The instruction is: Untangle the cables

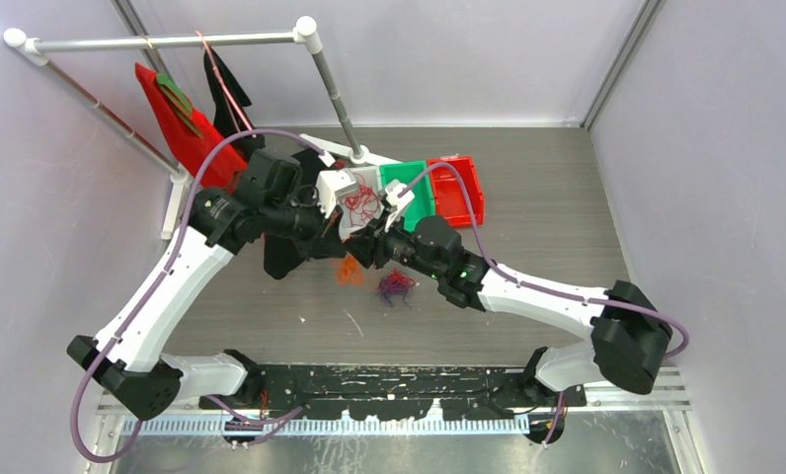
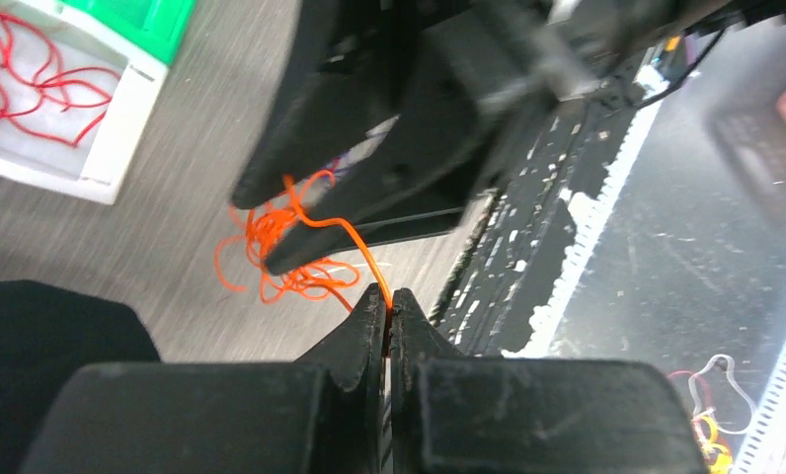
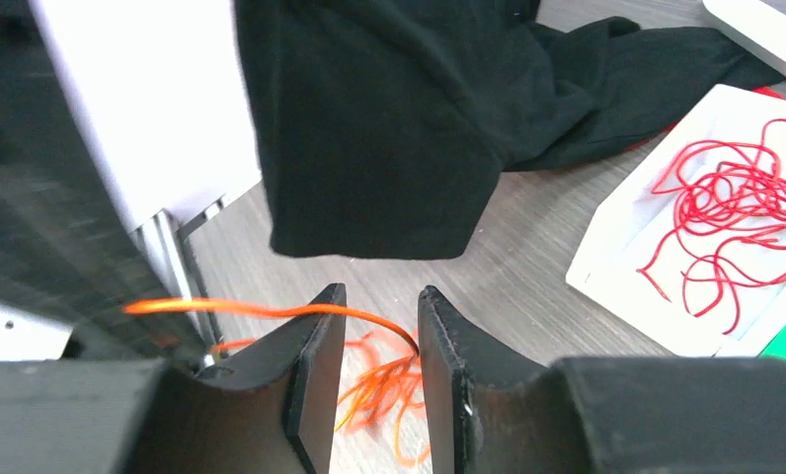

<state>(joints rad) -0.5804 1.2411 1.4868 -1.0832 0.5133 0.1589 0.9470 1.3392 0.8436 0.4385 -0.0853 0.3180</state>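
Note:
The orange cable (image 2: 280,252) lies as a loose clump on the table, seen from above as an orange clump (image 1: 349,269). One strand rises from it into my left gripper (image 2: 389,294), which is shut on that strand. My right gripper (image 3: 377,326) hangs just above the orange clump (image 3: 394,390), open, with the strand draped across its left finger and touching its right finger. From above, the left gripper (image 1: 338,233) and right gripper (image 1: 361,245) almost meet. A purple cable clump (image 1: 396,286) lies to the right. A red cable (image 1: 361,202) sits in a white bin (image 3: 616,252).
A green bin (image 1: 411,188) and a red bin (image 1: 460,190) stand to the right of the white one. A black garment (image 3: 389,128) lies on the table beside the grippers. A red garment (image 1: 177,123) hangs from the pipe rack (image 1: 172,41) at the back left.

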